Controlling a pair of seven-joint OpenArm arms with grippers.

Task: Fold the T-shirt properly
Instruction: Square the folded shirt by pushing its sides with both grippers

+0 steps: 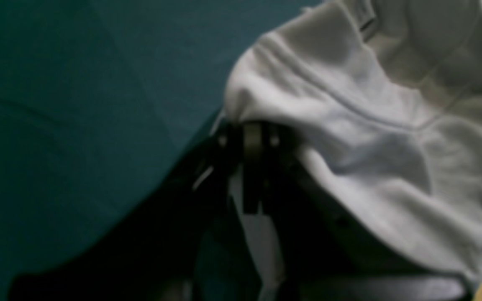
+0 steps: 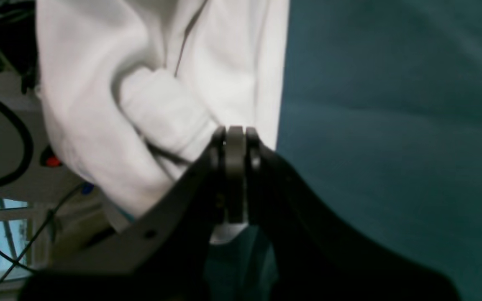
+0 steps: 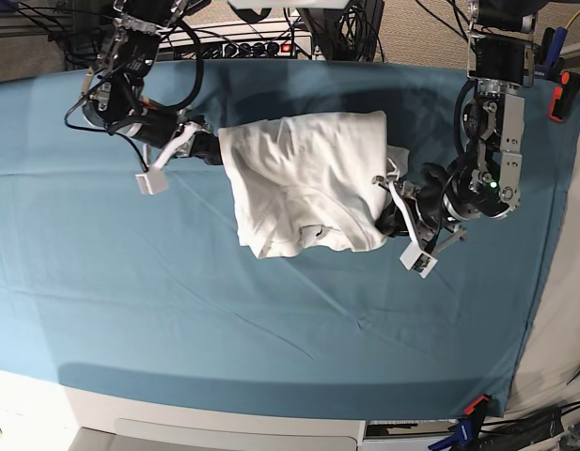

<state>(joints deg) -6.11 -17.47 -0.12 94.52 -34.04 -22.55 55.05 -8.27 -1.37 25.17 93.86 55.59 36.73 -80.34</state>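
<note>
The white T-shirt [image 3: 304, 183] lies bunched and partly doubled over in the middle of the teal table cloth [image 3: 177, 282]. My left gripper [image 3: 391, 218] is at the shirt's right edge. In the left wrist view its jaws [image 1: 252, 133] are shut on a fold of the shirt [image 1: 349, 125], near a seam. My right gripper [image 3: 214, 147] is at the shirt's upper left corner. In the right wrist view it [image 2: 235, 137] is shut on the shirt's edge [image 2: 149, 96], and the fabric hangs in folds beside the jaws.
Cables and a power strip [image 3: 261, 42] run along the table's back edge. Clamps [image 3: 562, 94] hold the cloth at the right edge and at the front right corner [image 3: 473, 409]. The cloth spreads wide in front of the shirt.
</note>
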